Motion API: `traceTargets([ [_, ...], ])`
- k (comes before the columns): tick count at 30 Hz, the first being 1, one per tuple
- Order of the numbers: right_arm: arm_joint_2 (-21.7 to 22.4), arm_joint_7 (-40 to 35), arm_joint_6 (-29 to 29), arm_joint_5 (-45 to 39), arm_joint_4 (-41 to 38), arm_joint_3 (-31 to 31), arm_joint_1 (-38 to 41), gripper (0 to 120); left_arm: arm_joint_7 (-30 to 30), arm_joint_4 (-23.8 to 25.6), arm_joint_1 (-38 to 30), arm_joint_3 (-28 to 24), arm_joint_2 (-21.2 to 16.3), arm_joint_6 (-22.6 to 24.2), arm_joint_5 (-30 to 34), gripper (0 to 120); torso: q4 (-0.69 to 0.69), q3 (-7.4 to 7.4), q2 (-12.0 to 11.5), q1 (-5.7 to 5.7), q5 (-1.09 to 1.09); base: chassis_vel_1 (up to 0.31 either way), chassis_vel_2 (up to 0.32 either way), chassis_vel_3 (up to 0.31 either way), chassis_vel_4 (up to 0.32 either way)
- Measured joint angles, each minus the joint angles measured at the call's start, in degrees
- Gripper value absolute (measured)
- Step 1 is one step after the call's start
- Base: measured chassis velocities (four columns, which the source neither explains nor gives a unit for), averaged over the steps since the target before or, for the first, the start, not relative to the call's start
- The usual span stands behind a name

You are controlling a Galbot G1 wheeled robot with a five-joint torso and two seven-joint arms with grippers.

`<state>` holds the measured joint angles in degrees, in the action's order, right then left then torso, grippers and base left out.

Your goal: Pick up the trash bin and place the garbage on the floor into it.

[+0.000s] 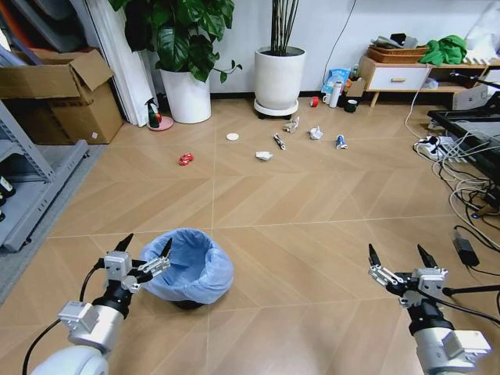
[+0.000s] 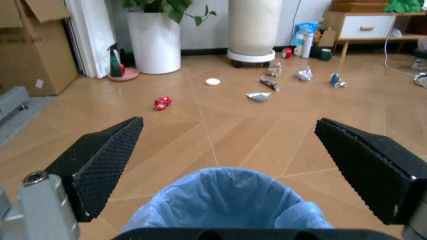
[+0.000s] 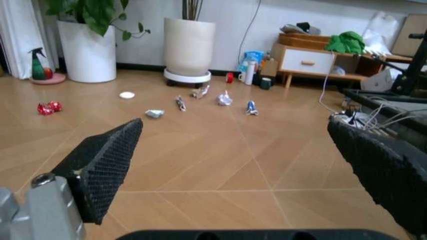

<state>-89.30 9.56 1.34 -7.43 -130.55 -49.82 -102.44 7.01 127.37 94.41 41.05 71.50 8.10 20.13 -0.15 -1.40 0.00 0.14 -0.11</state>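
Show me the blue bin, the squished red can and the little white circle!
trash bin (image 1: 201, 269), head view, on its blue bag lining.
red can (image 1: 186, 158), head view, on its middle.
white disc (image 1: 233, 137), head view, on its centre.

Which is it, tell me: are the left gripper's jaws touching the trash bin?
Cannot tell. In the head view the left gripper overlaps the trash bin rim; the left wrist view shows open jaws straddling it.

Bin: the trash bin (image 1: 190, 268) stands on the floor (image 1: 312, 242), near the robot, left of centre.
Left gripper (image 1: 145, 249): at the bin's left rim.
Right gripper (image 1: 402, 259): well right of the bin.
Litter: the garbage (image 1: 265, 155) lies scattered far ahead, before two plant pots (image 1: 279, 78).
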Motion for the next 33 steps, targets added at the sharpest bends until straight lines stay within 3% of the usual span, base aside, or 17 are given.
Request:
traceTargets([
  [9,0.89,-0.90,-2.14,0.06,0.39,0.75,1.00,100,-2.36,-3.54,-3.18,-0.15,-4.45,2.95,2.81,100,0.01,0.00,0.00,0.00,-0.01,0.000,0.000,0.000,0.000],
  [18,1.86,-1.97,-3.79,-0.01,0.82,0.78,1.71,100,-8.61,-9.93,-10.33,-5.35,-13.28,12.89,11.75,100,0.00,0.00,0.00,0.00,0.00,0.000,0.000,0.000,0.000],
  [28,4.22,-3.09,-5.16,-0.62,3.21,1.82,3.26,100,-8.87,-18.84,-15.25,-6.42,-19.24,20.21,17.71,100,0.01,0.00,0.00,0.00,0.00,0.000,0.000,0.000,0.000],
  [33,4.68,-3.06,-5.16,-1.25,3.71,1.66,3.57,100,-7.50,-22.16,-18.24,-7.65,-20.33,23.71,18.69,100,-0.01,0.00,0.00,0.00,-0.01,0.000,0.000,0.000,0.000],
])
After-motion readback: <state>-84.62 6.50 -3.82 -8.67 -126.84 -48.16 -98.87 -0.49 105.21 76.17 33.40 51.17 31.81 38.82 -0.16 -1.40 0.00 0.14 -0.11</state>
